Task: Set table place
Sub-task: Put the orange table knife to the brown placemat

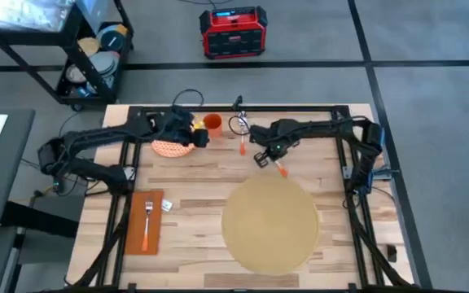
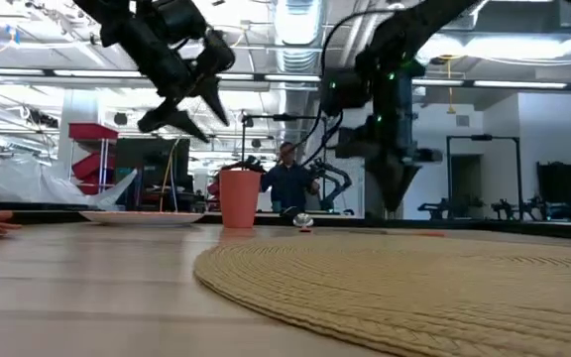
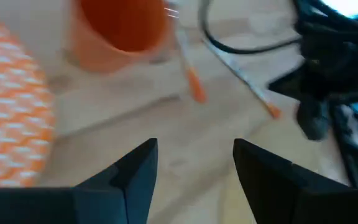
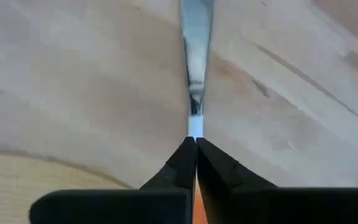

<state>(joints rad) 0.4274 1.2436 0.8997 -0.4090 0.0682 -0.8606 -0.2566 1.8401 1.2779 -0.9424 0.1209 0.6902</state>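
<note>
Here the round tan placemat (image 1: 269, 224) lies flat on the right half of the wooden table (image 1: 194, 191), near its front edge, with nothing on it yet. Just off its rim at about twelve o'clock, the right gripper (image 1: 264, 158) is closed but empty above a knife (image 4: 195, 56) with an orange handle (image 1: 282, 170); from the wrist, the blade runs straight out from the pinched fingertips over bare planks. In the overhead view the knife's long axis slants from about ten o'clock to four, handle end nearest the mat. So the mat sits at six o'clock from those jaws, and the right arm is plainly the closer one. The left gripper (image 1: 195, 134), jaws released, hovers at the mat's ten o'clock, over the patterned plate (image 1: 172, 147) beside the orange cup (image 1: 212, 123).
</note>
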